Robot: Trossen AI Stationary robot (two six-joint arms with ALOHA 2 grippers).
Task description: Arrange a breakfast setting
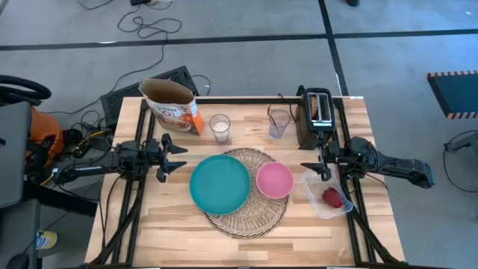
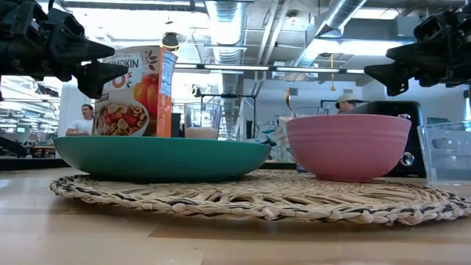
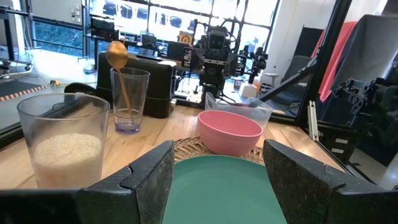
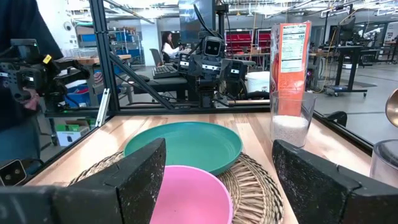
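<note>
Lying between both open jaws — teal plate (image 1: 219,184), pink bowl (image 1: 274,180).

Wooden table (image 1: 149,224) with straw mat (image 1: 250,217), cereal box (image 1: 173,106), glasses (image 1: 219,128), toaster (image 1: 317,116), tub (image 1: 317,196).

Teal plate (image 2: 162,156) and pink bowl (image 2: 347,146) side by side on woven mat (image 2: 250,197); cereal box (image 2: 136,92) behind.

Left arm extends level in from the table's left side, its left gripper (image 1: 181,158) raised above the surface, fingers parted, holding nothing. Right arm mirrors it from the right side; the right gripper (image 1: 305,167) likewise hangs raised, fingers spread wide and empty. The grippers face each other, well apart.
</note>
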